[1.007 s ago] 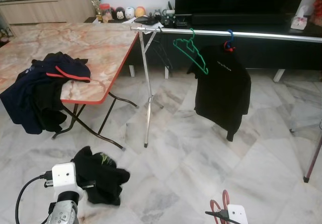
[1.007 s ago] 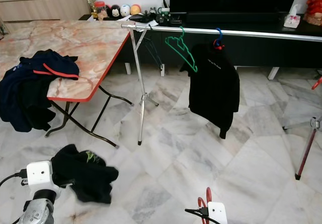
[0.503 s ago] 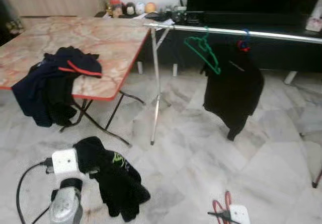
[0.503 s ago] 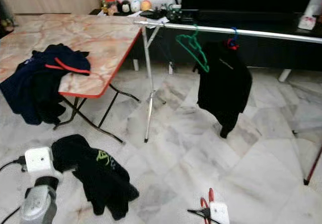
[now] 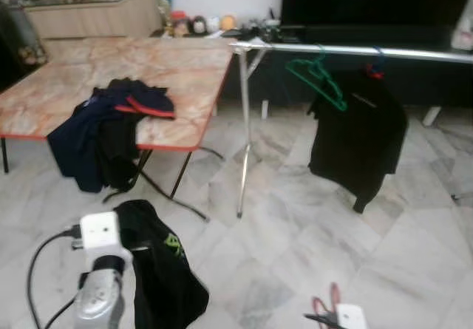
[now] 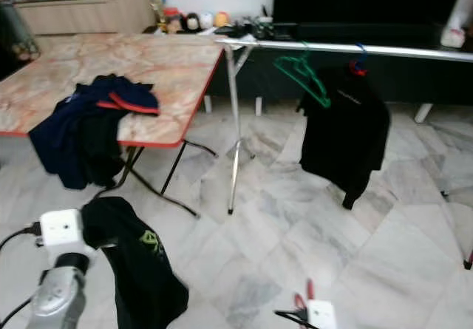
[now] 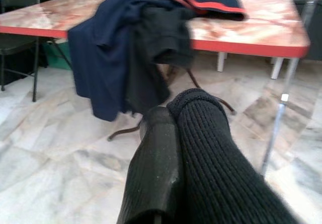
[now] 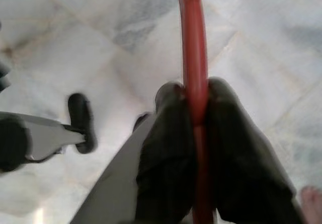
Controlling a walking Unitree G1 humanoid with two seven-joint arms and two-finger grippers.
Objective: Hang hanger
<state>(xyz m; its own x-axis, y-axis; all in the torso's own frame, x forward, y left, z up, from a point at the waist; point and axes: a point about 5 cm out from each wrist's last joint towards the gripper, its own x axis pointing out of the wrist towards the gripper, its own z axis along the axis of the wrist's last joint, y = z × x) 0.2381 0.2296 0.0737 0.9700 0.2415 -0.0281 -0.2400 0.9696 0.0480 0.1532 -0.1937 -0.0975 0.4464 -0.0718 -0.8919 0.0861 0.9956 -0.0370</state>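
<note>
Nearest the robot, the right gripper (image 8: 193,128) was clamped tight on the thin bar of a red hanger (image 8: 193,43), low at the robot's right side above the marble floor (image 5: 295,262). The left gripper (image 7: 166,148) was closed on a black knitted garment (image 5: 159,262), which drooped from it towards the floor at the robot's left.

The likeliest trouble, as I judged it, lay in that hanging cloth: it trailed low enough to drag or catch a foot on the walk ahead. The hanger's grip was on a slim, smooth bar, so it could twist between the fingers, leaving its hook badly angled for the rail.

Farther off stood the counter (image 5: 66,85) with a heap of dark clothes (image 5: 103,122) spilling over its red edge. Beyond it the silver rail (image 5: 355,50) carried a green hanger (image 5: 319,77) and a black shirt (image 5: 360,140) on a blue hanger (image 5: 377,64). The rail's upright leg (image 5: 242,144) stood between robot and free rail, and could be knocked.

Against the frame a second before, the whole scene had slid rightwards, so the head had turned towards the counter. The black garment hung longer and straighter from the left gripper, showing a green mark. The rail and its load appeared unchanged.
</note>
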